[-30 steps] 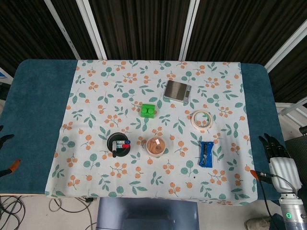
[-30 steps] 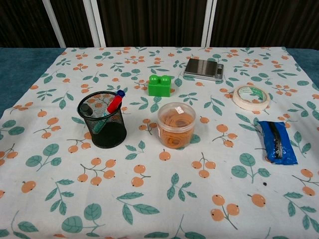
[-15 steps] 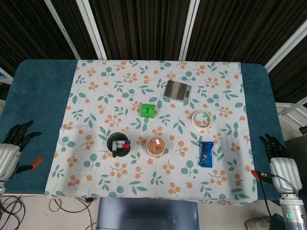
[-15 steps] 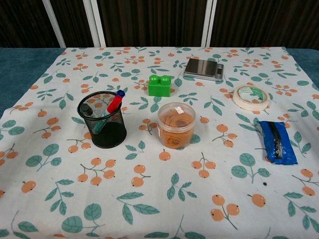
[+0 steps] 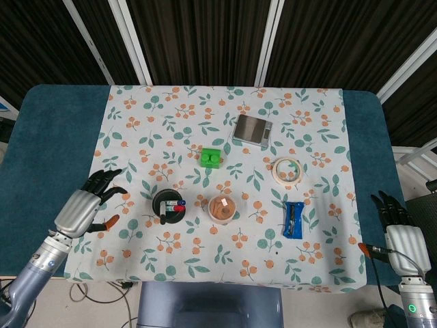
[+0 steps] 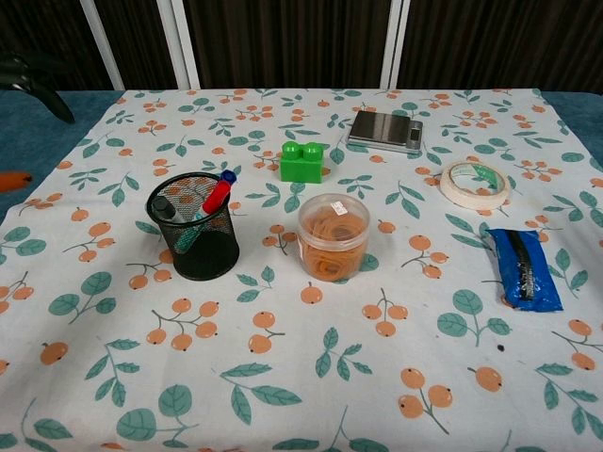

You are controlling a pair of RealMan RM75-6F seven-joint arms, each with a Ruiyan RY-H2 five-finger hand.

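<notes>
We are at the approach: our left robot hand (image 5: pixel 87 205), fingers spread and empty, hovers near the pen cup (image 5: pixel 168 206) mid-tabletop. Next we must close sideways around it. Our right robot hand (image 5: pixel 399 232) idles open.

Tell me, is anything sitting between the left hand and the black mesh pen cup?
Nothing visible does. The left hand hovers open over the floral cloth, just to the left of the pen cup, and only bare cloth lies between them. The tub of rubber bands stands on the cup's far side.
</notes>
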